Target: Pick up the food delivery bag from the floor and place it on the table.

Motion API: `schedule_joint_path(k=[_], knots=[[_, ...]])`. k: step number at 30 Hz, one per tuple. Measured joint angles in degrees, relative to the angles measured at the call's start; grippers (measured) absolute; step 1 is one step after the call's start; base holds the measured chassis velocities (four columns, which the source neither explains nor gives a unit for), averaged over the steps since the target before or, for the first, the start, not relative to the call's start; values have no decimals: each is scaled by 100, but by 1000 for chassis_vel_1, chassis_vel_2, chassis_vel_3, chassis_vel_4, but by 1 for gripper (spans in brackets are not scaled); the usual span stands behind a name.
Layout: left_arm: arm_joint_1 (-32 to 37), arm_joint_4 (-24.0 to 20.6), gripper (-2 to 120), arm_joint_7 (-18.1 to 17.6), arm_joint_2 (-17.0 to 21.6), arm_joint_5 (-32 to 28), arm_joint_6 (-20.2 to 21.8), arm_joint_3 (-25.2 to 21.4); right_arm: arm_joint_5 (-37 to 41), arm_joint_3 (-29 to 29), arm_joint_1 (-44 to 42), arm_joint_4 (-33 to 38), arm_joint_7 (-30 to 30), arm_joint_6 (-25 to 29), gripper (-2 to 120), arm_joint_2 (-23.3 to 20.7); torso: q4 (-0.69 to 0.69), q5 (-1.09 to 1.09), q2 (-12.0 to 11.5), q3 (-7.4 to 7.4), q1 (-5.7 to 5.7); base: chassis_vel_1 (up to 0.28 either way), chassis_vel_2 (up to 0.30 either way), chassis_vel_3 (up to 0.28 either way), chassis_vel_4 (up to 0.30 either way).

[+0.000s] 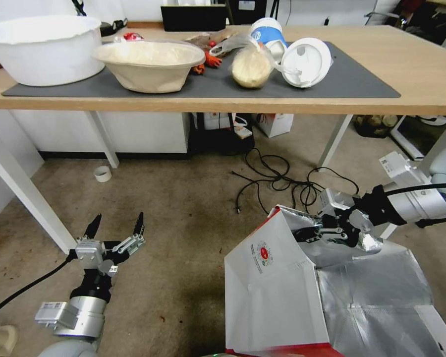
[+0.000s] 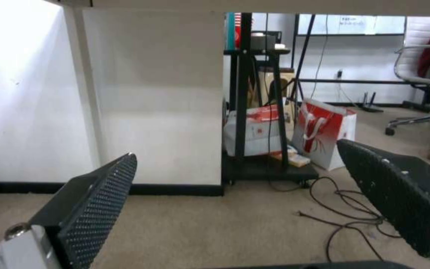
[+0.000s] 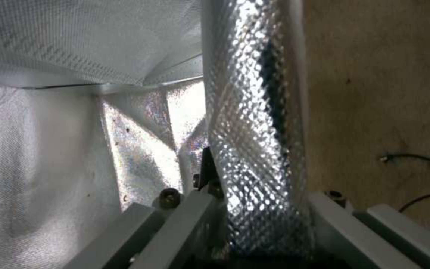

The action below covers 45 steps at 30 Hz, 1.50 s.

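The food delivery bag [image 1: 277, 292] stands at the lower right of the head view, white side with a round red logo facing left and silver foil lining open upward. My right gripper [image 1: 307, 232] is at its far rim, shut on the foil wall [image 3: 255, 123], which runs between the fingers in the right wrist view. Whether the bag's base touches the floor is hidden. My left gripper [image 1: 116, 225] hangs open over the carpet at the lower left, empty, its padded fingers [image 2: 100, 198] spread wide. The light-wood table [image 1: 421, 69] with its dark grey mat [image 1: 362, 84] spans the top.
On the mat stand a white tub [image 1: 44, 47], a beige bowl [image 1: 151, 64], a clear plastic bag of food [image 1: 251, 67] and a tipped cup with lid [image 1: 307, 62]. Black cables [image 1: 277, 178] lie on the floor beyond the bag. White table legs [image 1: 29, 198] stand left. Other bags [image 2: 324, 134] sit under the table.
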Motion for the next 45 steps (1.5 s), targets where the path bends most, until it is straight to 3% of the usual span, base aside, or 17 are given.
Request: schedule_joint_path(k=[11,45], knots=[[-30,45,100,67,24,-41,-12,7,-20,-17,17,-17,-27,22,0,23,0,0,313,305,12,0,0,0,0],[-93,90,100,88,58,-37,23,49,-37,-49,54,-61,-73,40,0,77,0,0,1137,972,173,0,0,0,0]])
